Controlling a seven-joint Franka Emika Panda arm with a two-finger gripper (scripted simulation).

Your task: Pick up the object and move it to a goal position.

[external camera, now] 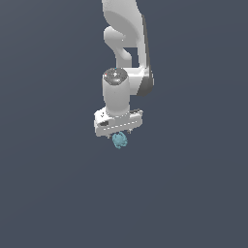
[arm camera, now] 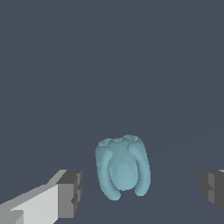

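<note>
The object (arm camera: 123,167) is a small lumpy teal-blue blob lying on the flat dark grey floor. In the exterior view the object (external camera: 119,140) peeks out just below the white hand of the arm. My gripper (arm camera: 142,194) is open, its two dark grey fingertip pads (arm camera: 70,192) standing wide apart on either side of the blob with clear gaps to it. Neither pad touches it. In the exterior view the gripper (external camera: 118,134) points straight down over the blob, and its fingers are mostly hidden behind the hand.
The white arm (external camera: 123,53) rises from the hand toward the top of the exterior view. Around it there is only the plain dark grey floor (external camera: 58,184).
</note>
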